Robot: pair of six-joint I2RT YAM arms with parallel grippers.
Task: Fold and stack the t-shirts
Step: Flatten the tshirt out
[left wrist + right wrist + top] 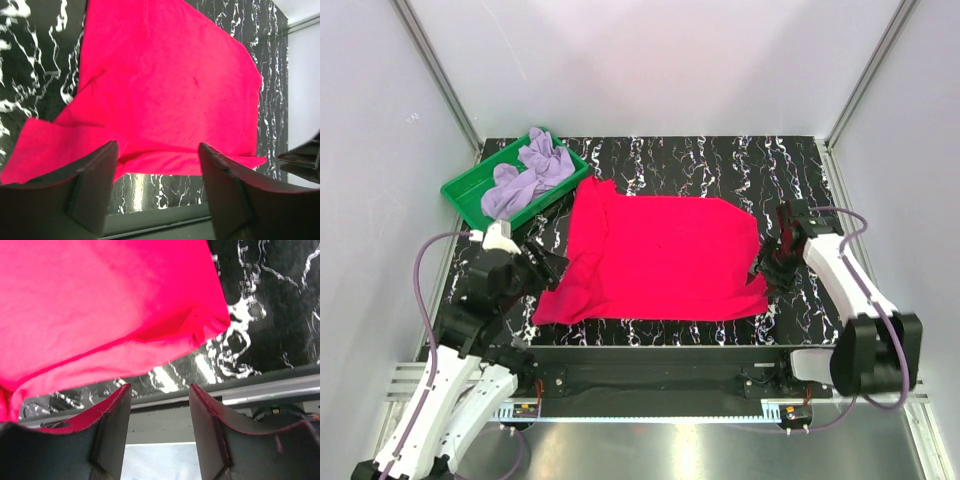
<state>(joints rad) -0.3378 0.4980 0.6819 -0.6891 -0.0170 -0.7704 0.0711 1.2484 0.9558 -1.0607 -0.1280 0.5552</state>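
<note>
Crimson shirt (660, 255) flat on tabletop (720, 165); lavender shirt (525, 178) bunched in far-left tray (468, 196). Left hand (157, 155) and right hand (160, 392) spread, empty, at its near corners.

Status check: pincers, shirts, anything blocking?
Left pincer open, empty; right pincer same. Crimson shirt lies flat on table. Lavender shirt bunched in green tray. Nothing blocking.

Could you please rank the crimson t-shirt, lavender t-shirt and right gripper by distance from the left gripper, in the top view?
1. The crimson t-shirt, right beside the left gripper.
2. The lavender t-shirt, in the green tray, far left.
3. The right gripper, at the shirt's opposite edge.
</note>
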